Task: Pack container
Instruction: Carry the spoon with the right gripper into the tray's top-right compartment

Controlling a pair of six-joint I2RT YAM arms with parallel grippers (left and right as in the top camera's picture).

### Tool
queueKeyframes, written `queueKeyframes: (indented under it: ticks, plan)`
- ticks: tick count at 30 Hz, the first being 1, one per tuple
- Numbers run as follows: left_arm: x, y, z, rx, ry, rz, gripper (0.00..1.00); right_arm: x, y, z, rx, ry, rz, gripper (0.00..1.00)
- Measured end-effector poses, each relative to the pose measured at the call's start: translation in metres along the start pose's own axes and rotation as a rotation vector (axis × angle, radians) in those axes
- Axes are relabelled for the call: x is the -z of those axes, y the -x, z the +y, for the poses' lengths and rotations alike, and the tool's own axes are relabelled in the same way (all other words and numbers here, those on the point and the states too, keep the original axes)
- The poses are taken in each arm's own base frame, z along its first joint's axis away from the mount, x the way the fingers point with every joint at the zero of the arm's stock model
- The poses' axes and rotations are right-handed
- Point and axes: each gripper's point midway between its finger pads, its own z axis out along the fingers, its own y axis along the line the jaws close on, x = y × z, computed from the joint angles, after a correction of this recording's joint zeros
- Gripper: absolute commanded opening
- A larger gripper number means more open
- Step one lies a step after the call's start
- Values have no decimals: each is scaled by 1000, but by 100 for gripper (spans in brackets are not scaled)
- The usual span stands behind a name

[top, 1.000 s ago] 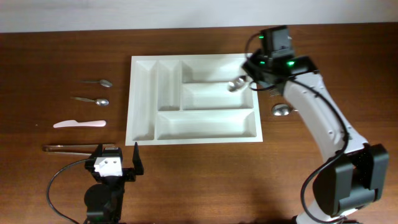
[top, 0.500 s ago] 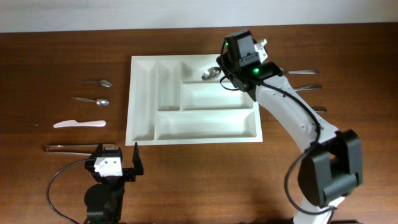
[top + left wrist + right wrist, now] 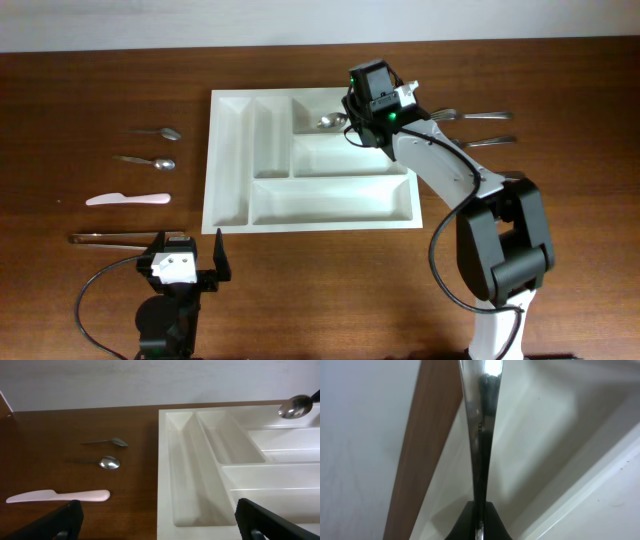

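The container point(image 3: 232, 160), a white cutlery tray with two long narrow compartments and three wide ones, lies in the middle of the table point(image 3: 90, 290), nearer its far edge. The right gripper point(image 3: 349, 119) reaches over the tray's far right part, its jaws pinched on the handle of a metal spoon point(image 3: 328, 121). The spoon's bowl hangs over the farthest wide compartment; whether it touches the floor there cannot be told. Only the right wrist view shows the grip itself: dark fingertips point(image 3: 487, 527) pressed to the handle, which runs up the frame and is cut off at the top. The left wrist view catches just the bowl at its upper right corner.

The left gripper point(image 3: 190, 252) sits near the table's front edge with its jaws spread wide, holding nothing. Near the left edge lie two teaspoons point(image 3: 160, 131) point(image 3: 150, 161), a pale pink knife point(image 3: 127, 199) and tongs point(image 3: 112, 238). Right of the tray, two cutlery handles point(image 3: 488, 116) point(image 3: 494, 141) lie partly hidden by the arm.
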Motion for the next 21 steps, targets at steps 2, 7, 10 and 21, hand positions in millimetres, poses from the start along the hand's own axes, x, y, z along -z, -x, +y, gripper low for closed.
queueKeyframes:
  ticks: [2, 7, 10, 21]
  plan:
    - [0, 0, 0, 0, 0, 0, 99, -6, -1, -5, -21, -10, 4, 4]
    - [0, 0, 0, 0, 0, 0, 99, -15, -7, -13, -96, -27, 20, 4]
    - [0, 0, 0, 0, 0, 0, 99, -16, -12, -13, -136, -27, 25, 4]
    - [0, 0, 0, 0, 0, 0, 99, -16, -18, -9, -190, -10, 33, 4]
